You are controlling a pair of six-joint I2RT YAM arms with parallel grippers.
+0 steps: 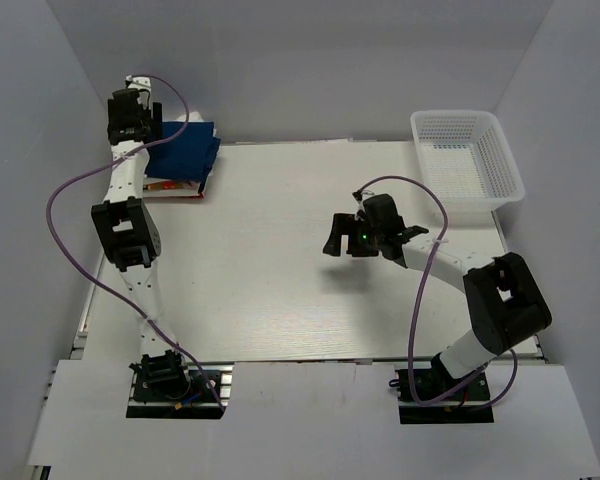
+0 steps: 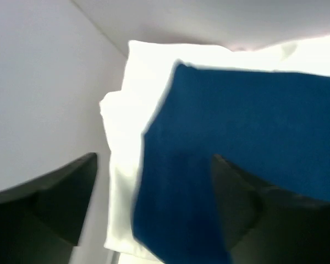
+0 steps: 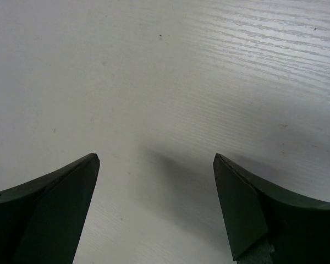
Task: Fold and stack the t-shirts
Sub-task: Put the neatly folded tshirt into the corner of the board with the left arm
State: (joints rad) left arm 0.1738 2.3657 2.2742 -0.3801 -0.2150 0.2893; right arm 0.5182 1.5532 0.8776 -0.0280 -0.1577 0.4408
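A folded navy blue t-shirt lies on top of folded white tees at the table's far left corner. In the left wrist view the navy tee covers most of the white tees, which stick out on the left. My left gripper hovers just above the stack's left end, open and empty. My right gripper is open and empty over bare table in the middle right.
A white plastic mesh basket stands at the far right of the table. White walls close in on the left, back and right. A purple cable runs along each arm.
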